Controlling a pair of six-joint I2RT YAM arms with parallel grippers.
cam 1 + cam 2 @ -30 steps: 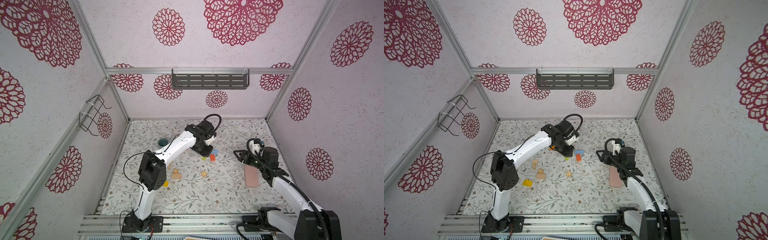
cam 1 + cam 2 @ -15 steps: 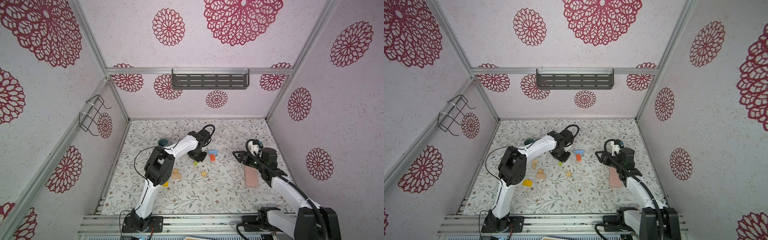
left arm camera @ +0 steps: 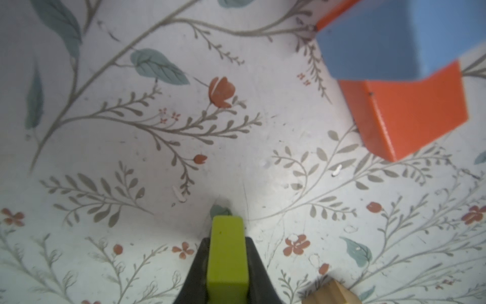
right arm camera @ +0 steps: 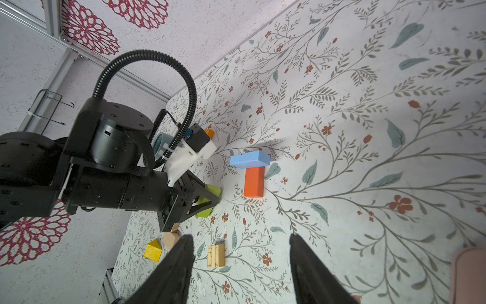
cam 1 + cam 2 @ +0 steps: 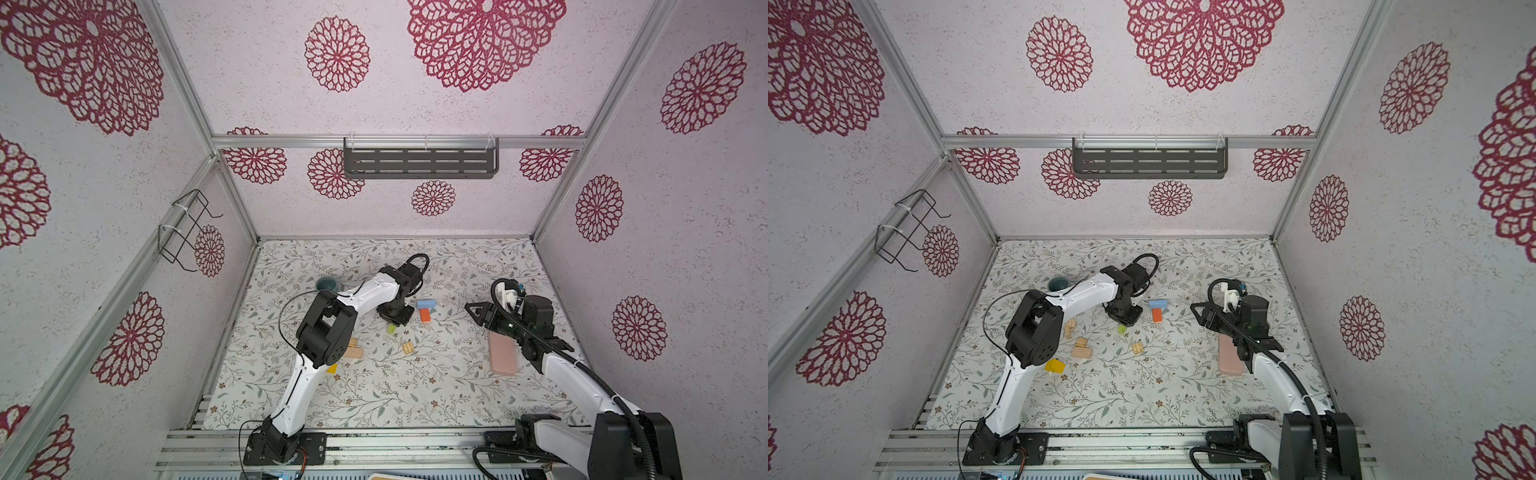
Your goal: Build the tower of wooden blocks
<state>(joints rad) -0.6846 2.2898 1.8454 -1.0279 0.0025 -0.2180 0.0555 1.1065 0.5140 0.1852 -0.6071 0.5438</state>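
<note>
Far left, loose wood blocks: a yellow block (image 5: 1054, 366) and pale blocks (image 5: 1081, 352). Next, our left gripper (image 3: 227, 239) is clenched on a green block (image 3: 227, 260), low beside the tower (image 4: 253, 171), a blue block (image 5: 426, 304) resting on an orange block (image 5: 424, 316). We judge the next move is to let go of the green block beside the tower. Far right, our right gripper (image 4: 240, 237) hangs with its jaws spread, holding nothing.

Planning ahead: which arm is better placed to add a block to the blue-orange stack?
Left. The left hand holds the green block beside the blue block on the orange block; the right hand is open, farther.
</note>
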